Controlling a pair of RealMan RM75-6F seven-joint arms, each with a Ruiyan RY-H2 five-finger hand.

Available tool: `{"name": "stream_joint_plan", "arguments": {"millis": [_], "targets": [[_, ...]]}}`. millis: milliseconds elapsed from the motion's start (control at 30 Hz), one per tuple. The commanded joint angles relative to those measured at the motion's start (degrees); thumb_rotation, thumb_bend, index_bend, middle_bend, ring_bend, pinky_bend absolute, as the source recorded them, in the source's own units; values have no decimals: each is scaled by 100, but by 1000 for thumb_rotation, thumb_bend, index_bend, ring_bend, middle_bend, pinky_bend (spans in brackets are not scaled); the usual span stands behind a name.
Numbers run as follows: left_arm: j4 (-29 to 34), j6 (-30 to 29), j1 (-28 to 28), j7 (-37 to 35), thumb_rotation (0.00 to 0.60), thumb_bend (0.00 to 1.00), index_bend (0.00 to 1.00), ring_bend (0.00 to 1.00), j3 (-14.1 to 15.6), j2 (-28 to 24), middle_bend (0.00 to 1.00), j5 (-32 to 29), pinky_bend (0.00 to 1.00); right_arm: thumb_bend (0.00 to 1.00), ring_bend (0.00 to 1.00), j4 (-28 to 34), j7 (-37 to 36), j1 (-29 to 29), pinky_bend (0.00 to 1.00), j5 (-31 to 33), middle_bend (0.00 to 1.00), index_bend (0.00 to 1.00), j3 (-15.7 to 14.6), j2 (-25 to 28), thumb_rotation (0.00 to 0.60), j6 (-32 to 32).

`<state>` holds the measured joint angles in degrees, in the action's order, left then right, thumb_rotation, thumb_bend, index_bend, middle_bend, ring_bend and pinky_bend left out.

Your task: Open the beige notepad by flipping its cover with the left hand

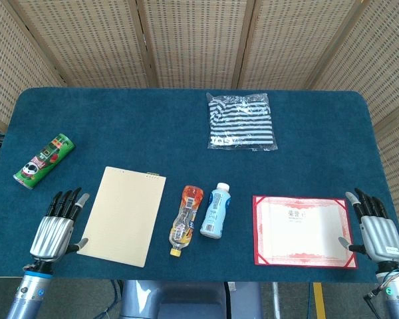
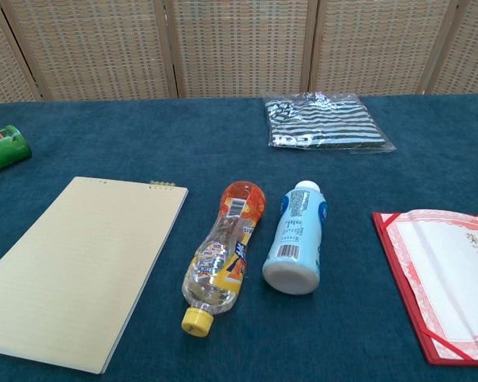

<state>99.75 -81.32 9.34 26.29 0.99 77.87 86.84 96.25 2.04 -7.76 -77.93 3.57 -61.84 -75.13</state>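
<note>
The beige notepad (image 1: 123, 215) lies flat and closed on the blue table, left of centre; the chest view shows the notepad (image 2: 80, 267) with its binding at the far edge. My left hand (image 1: 55, 228) hovers just left of the pad's near corner, fingers straight and spread, holding nothing, its thumb close to the pad's left edge. My right hand (image 1: 378, 228) hovers at the near right edge, fingers apart and empty. Neither hand shows in the chest view.
A green snack can (image 1: 44, 160) lies at the far left. An orange drink bottle (image 1: 185, 220) and a white-blue bottle (image 1: 215, 210) lie right of the pad. A red certificate folder (image 1: 303, 230) lies by my right hand. A striped bagged garment (image 1: 241, 121) sits at the back.
</note>
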Motion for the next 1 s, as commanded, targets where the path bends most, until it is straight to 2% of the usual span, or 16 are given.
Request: {"name": "stream_joint_plan", "arguments": {"millis": [33, 333, 633, 1000], "targets": [[-122, 105, 25, 75, 600, 174, 0, 0, 114, 142, 0, 107, 0, 208, 0, -6, -14, 0, 0, -1, 0, 27, 2, 2, 600, 0], [-440, 275, 37, 161, 600, 310, 0, 0, 380, 485, 0, 419, 0, 208, 0, -27, -35, -7, 0, 8, 0, 27, 6, -3, 600, 22], [-668, 433, 26, 241, 600, 373, 0, 0, 556, 702, 0, 559, 0, 208, 0, -47, -91, -8, 0, 26, 0, 27, 18, 5, 600, 34], [-798, 478, -65, 302, 600, 377, 0, 0, 764, 732, 0, 691, 0, 208, 0, -57, -144, 2, 0, 21, 0, 27, 27, 23, 600, 17]]}}
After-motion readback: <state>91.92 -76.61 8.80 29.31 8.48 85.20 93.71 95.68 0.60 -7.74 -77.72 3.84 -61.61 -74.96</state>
